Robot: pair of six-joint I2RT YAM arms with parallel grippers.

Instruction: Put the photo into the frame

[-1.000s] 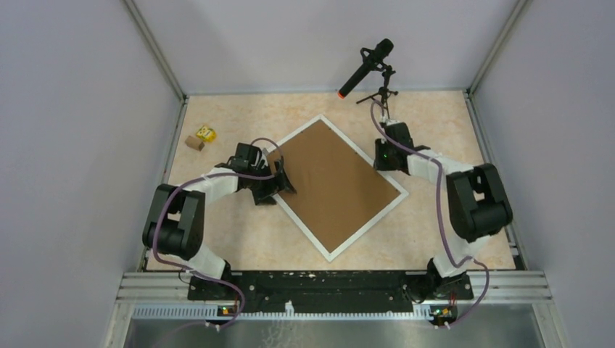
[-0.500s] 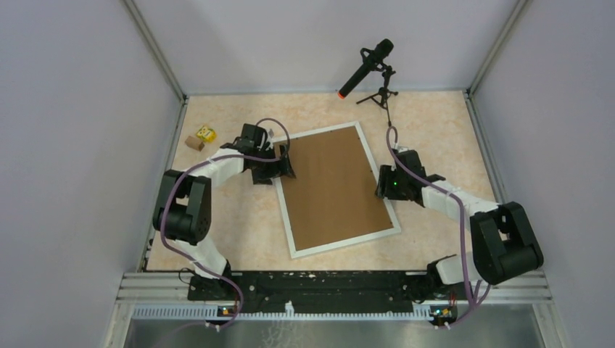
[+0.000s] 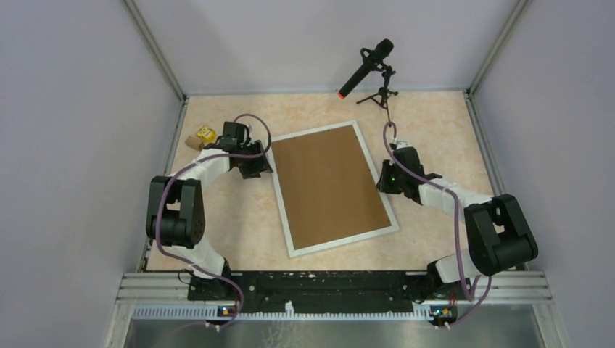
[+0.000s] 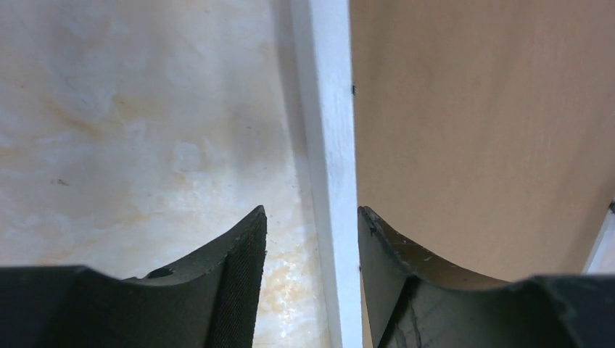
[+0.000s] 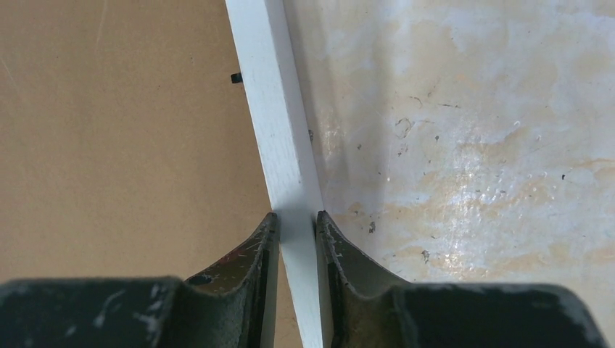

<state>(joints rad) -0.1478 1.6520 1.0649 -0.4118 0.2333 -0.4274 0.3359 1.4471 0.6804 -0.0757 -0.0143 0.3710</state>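
You appear to be squaring up the frame (image 3: 344, 241) rather than loading it. It lies flat on the surface (image 3: 435, 123) with its back up, and the brown backing board (image 3: 326, 185) fills the opening. The photo shows in no view, so you cannot tell whether it already sits under that board or has yet to go in. Your right claw (image 5: 296, 216) points down at a slant and is pinched onto the thin white moulding of one long side, both fingers (image 5: 254, 261) touching it, with the board on its left and bare surface on its right. Your left claw (image 4: 310, 212) also points down and straddles the opposite long side. It is only part open and grips nothing: bare surface shows between the moulding and the outer finger, while the inner finger hangs over the edge of the board. If the photo is inside, the next move calls for letting go on the right and lifting both claws clear without dragging the frame. If it is not, the board must come out first, and that needs a hold on the board's edge, not the moulding. Both arms reach forward with elbows bent outward and forearms angled in toward the frame.
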